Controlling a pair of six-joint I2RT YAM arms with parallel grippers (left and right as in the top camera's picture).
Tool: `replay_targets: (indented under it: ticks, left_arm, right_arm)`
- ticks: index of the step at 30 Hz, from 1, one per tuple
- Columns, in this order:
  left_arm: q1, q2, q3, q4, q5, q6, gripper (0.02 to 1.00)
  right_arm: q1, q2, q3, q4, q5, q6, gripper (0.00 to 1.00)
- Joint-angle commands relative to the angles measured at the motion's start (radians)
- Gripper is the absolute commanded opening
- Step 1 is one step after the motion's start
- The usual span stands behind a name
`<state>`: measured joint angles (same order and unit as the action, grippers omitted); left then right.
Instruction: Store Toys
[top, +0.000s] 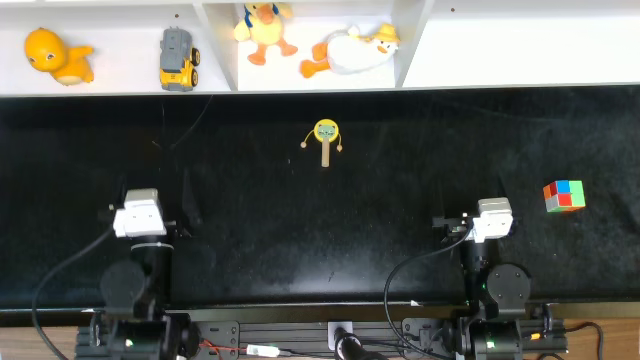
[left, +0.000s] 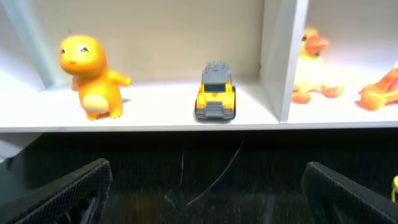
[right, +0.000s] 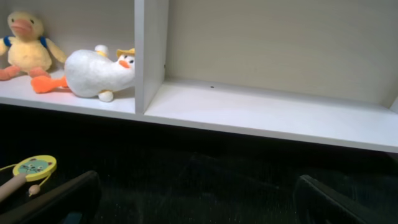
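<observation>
We see a white shelf (top: 500, 40) along the far edge of a black bench (top: 300, 240), where the left gripper (left: 206, 180) and right gripper (right: 196, 186) sit with fingers spread wide and empty. Left on the bench are a coloured cube (top: 564, 196) off to the right and a small rattle drum (top: 326, 137) near the middle. We judge the cube could skid from an off-centre pinch, and the rattle's beads, seemingly on strings, could snag the shelf lip.

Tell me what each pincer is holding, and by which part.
Nothing is held. The left pincer and the right pincer are open and empty; the rattle drum and the colour cube lie free on the table.
</observation>
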<state>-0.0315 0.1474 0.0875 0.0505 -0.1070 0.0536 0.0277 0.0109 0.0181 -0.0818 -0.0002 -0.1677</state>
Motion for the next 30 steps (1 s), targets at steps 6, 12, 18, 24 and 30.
replay_targets:
  ticks: [6, 12, 18, 24, 30]
  left_arm:
    - [-0.005, -0.145, -0.080, -0.127, 0.000, -0.001, 0.996]
    - [-0.004, -0.145, -0.080, -0.128, 0.010, -0.001, 0.996]
    - [-0.004, -0.145, -0.080, -0.127, 0.009, -0.001, 0.998]
    - [-0.004, -0.145, -0.080, -0.127, 0.009, -0.001, 0.998]
    - [-0.004, -0.145, -0.080, -0.127, 0.009, -0.001, 0.998]
  right_arm:
    - [-0.001, -0.007, -0.013, 0.005, -0.007, 0.007, 0.996]
    - [-0.001, -0.007, -0.013, 0.005, -0.007, 0.007, 0.996]
    - [-0.001, -0.007, -0.013, 0.005, -0.007, 0.007, 0.996]
    - [-0.001, -0.007, -0.013, 0.005, -0.007, 0.007, 0.996]
    - [-0.001, -0.007, -0.013, 0.005, -0.007, 0.007, 0.996]
